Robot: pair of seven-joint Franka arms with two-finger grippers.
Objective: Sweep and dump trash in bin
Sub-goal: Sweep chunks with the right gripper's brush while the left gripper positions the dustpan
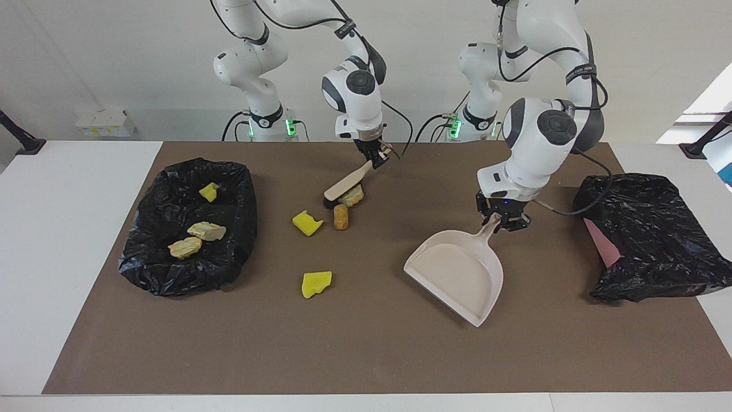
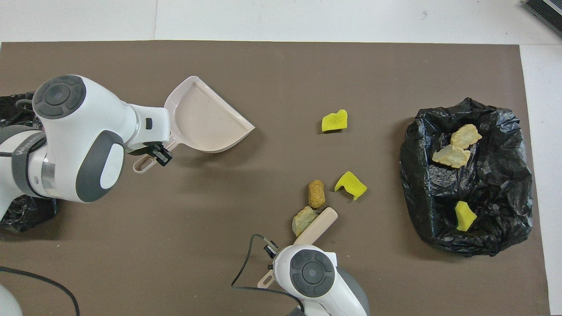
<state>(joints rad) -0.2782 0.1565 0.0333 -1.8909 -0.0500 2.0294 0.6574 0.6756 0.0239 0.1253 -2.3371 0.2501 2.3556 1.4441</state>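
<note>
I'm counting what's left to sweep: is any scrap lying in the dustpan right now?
No: the dustpan, held by the left gripper, shows only its bare beige floor.

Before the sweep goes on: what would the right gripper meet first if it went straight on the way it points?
Probably the tan lump beside the brush that the right gripper holds, then the mat.

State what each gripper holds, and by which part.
Left gripper: shut on the dustpan by its handle. Right gripper: shut on the brush by its handle's end.

three scraps (image 1: 194, 232) in bin (image 1: 240, 240), brush (image 1: 346, 186) beside lump (image 1: 351, 196)
</note>
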